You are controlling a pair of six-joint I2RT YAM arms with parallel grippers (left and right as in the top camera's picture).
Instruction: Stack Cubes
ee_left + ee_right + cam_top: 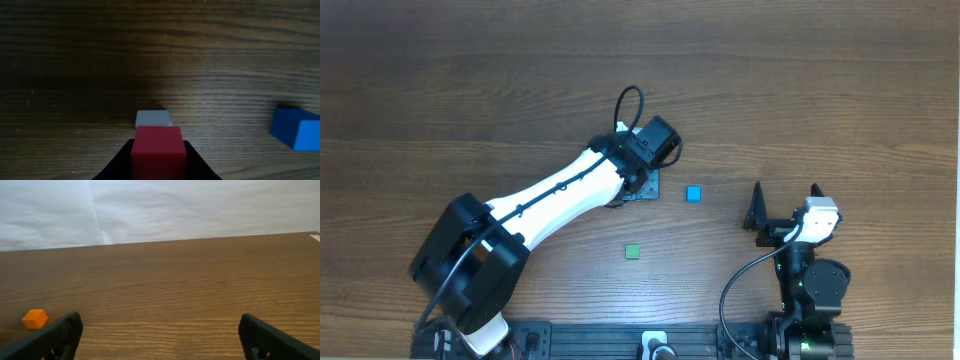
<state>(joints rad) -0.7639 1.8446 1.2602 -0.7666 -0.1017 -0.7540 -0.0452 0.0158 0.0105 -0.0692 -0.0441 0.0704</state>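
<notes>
- Left wrist view is showing the left tool (159,146) clamping a red cube (158,152), with its two dark fingers pressing on opposite sides of the cube.
- A pale grey cube (153,118) is sitting on the wooden tabletop (75,60) just beyond the red cube. I cannot tell whether the two are touching.
- A blue cube (295,131) is resting flat on the wood off to one side, apart from the held cube.
- Top view is showing the left arm (550,195) stretching from its base at the bottom left toward the middle of the tabletop. Its wrist is sitting just left of the blue cube.
- A green cube (632,252) is lying by itself nearer the arm bases, below and to the left of the blue cube and apart from both tools.
- At the right, the right tool (786,192) is sitting close to its own base, with its fingers spread wide and gripping nothing.
- Right wrist view is showing those two fingers standing far apart above the wood. An orange cube (35,318) is sitting on the tabletop a little beyond one finger, not touching it.
- A white backdrop (200,210) is rising behind the far edge of the tabletop.
</notes>
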